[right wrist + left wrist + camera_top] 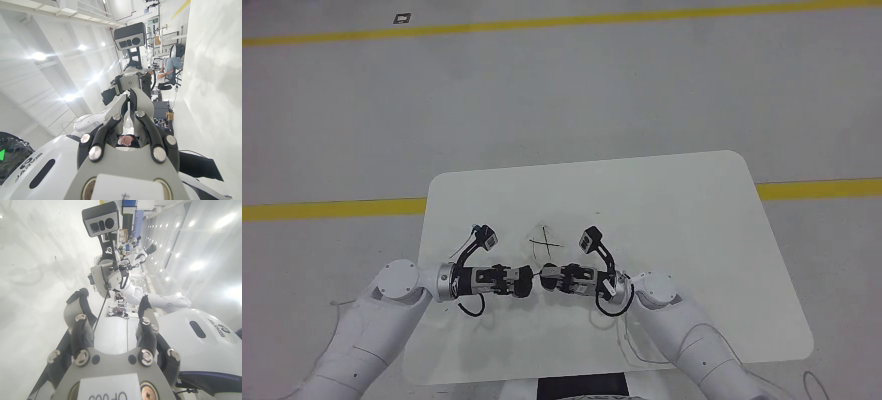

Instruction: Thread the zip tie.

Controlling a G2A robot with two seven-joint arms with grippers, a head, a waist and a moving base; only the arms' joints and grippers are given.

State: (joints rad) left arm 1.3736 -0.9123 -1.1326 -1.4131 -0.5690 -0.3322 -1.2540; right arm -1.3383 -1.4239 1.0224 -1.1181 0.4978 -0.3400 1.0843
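Note:
A thin black zip tie (100,313) sticks out of my right gripper (130,98), whose fingers are pressed together on it. The tie's free end runs into the gap between the fingers of my left gripper (113,298), which stands open and touches nothing. In the top view the two grippers face each other tip to tip over the near middle of the white table (692,220), the left gripper (523,280) on one side and the right gripper (551,278) on the other. The held tie shows from above as a short thin dark line between the gripper tips.
A small loose bunch of black zip ties (542,238) lies on the table just beyond the grippers. The table's near edge runs close below both forearms. Wide bare tabletop lies to the right and far side.

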